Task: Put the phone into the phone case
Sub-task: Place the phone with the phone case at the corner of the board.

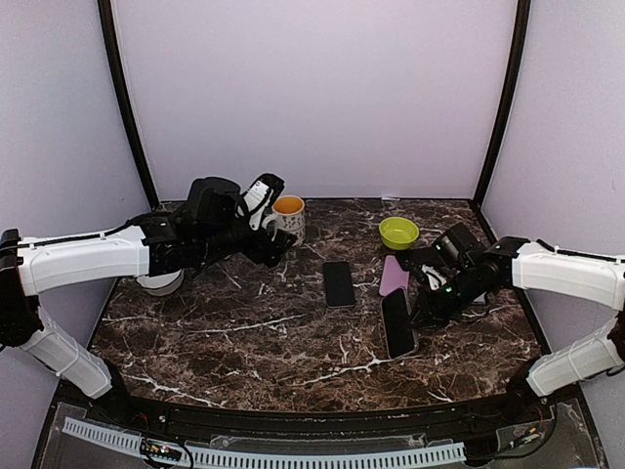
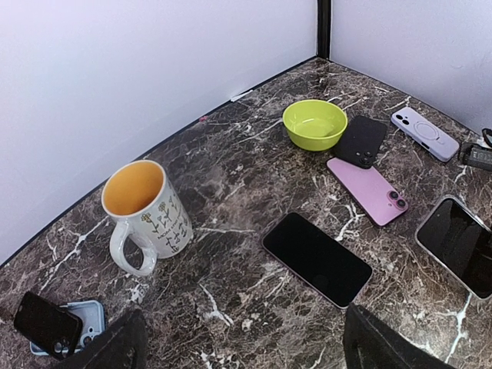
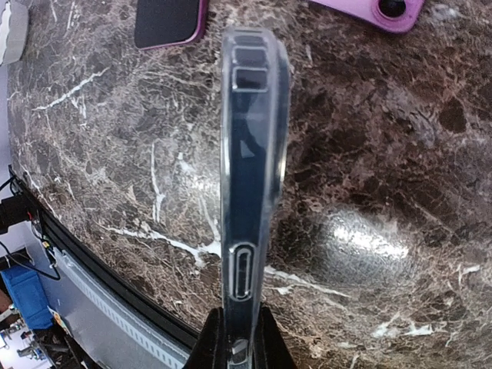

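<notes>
Two arms are working over a marbled tabletop (image 1: 244, 342).

At about 4 o'clock on it, nearest the bases, the right gripper (image 3: 234, 344) is pinching the clear case (image 3: 231, 154) by its edge, close to the port cutout. Its jaws are standing nearly together. A dark phone (image 1: 397, 322) is sitting inside that case, screen showing upward. Whether its near end is touching the marble I cannot tell.

Just past it toward 12, a pink phone (image 1: 394, 275) is lying camera side up. At table centre a second black phone (image 1: 339, 283) is lying flat, screen up, apart from both grippers. At 9 o'clock a white roll (image 1: 161, 283) is showing under the left forearm.

The left gripper (image 2: 244, 342) is hovering at 11 o'clock, fingers (image 2: 115, 346) spread wide and gripping nothing. Just beside it a white mug (image 1: 288, 217) with an orange inside is standing upright. At the mug's 7 o'clock in the left wrist view, a small black handset (image 2: 46, 323) is resting on a pale blue case (image 2: 92, 314).

At 1 o'clock a lime bowl (image 1: 398, 233) is sitting upright. Toward 3 from the bowl, a black case (image 2: 360, 141) and then a lavender case (image 2: 424, 133) are lying backs up.
</notes>
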Available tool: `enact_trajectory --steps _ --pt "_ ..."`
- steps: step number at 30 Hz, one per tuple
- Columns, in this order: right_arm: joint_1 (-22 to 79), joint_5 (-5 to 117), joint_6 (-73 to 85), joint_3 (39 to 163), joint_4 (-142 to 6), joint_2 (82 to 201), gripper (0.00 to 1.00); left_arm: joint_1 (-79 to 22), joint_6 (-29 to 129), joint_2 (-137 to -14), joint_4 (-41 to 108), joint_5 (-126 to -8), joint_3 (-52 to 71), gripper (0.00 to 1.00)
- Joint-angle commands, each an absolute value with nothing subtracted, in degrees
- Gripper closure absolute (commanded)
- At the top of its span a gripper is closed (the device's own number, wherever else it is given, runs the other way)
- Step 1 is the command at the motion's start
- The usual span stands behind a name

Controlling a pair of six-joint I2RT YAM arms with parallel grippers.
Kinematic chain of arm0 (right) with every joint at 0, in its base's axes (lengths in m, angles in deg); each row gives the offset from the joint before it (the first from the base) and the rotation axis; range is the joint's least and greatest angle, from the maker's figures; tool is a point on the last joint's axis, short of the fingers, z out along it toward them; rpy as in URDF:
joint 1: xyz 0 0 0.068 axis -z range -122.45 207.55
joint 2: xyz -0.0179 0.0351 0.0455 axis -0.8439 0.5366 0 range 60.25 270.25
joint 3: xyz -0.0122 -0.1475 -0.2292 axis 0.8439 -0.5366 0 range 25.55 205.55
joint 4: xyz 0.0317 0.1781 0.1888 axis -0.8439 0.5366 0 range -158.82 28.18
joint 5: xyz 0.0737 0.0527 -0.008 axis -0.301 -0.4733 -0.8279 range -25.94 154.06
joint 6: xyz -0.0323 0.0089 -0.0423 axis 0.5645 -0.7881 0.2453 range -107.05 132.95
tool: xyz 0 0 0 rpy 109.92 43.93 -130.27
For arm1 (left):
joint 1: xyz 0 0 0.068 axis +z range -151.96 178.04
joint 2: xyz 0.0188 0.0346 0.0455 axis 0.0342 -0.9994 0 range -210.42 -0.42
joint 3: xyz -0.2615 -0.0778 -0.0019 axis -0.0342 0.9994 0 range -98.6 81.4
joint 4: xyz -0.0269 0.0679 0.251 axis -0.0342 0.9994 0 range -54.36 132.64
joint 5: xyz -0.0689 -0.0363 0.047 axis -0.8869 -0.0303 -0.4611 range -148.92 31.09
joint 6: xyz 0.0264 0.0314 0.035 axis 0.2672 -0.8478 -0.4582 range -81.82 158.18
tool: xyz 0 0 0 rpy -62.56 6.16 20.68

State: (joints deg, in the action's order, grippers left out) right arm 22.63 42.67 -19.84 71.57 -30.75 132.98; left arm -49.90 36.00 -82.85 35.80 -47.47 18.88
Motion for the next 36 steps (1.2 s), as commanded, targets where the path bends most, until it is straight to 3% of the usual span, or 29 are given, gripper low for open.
enact_trajectory --steps 1,29,36 --pt "23.09 42.97 -21.11 71.36 -30.23 133.24 1.0 -49.41 35.51 -82.6 37.29 -47.11 18.7 0.09" --pt "24.06 45.33 -21.11 70.29 -24.38 134.39 1.0 -49.37 35.34 -82.61 38.44 -49.37 18.57 0.07" --pt "24.09 47.96 -21.32 69.22 -23.31 136.55 0.81 -49.37 35.16 -82.63 38.58 -49.5 18.62 0.07"
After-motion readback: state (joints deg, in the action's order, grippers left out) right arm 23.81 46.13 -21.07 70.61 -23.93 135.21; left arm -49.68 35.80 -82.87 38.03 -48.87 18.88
